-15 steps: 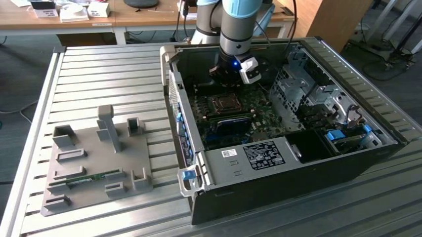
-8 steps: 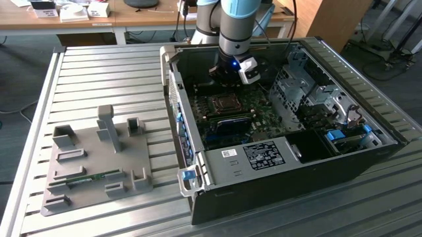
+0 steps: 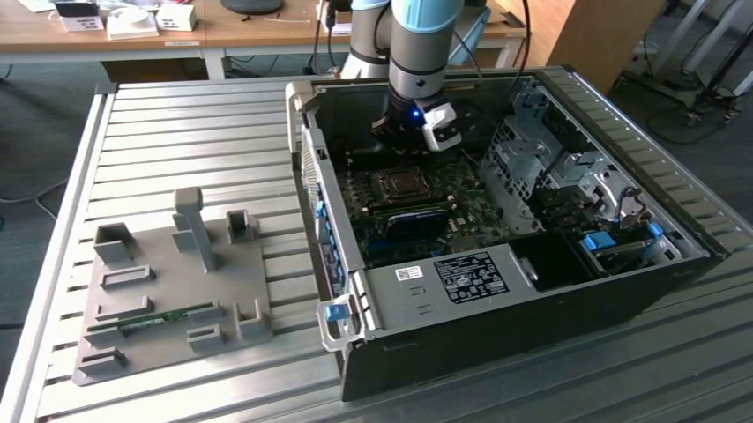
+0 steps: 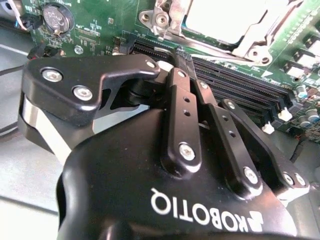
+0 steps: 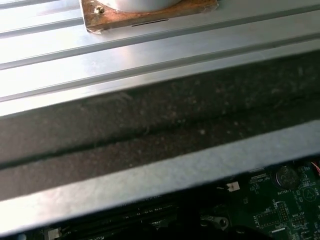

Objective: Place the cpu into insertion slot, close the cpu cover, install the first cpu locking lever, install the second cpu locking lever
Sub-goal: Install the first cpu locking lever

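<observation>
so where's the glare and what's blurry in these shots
In the second wrist view the cpu is blown out to near white, while the gripper body up close looks soft. In the first wrist view the case wall is blurred. The exterior view is evenly lit, and the table shows mild sheen.

White lettering on the claw (image 4: 184, 54)

One computer case (image 3: 506, 291), one green circuit board (image 4: 100, 22), one grey fixture tray (image 3: 176, 300).
</observation>
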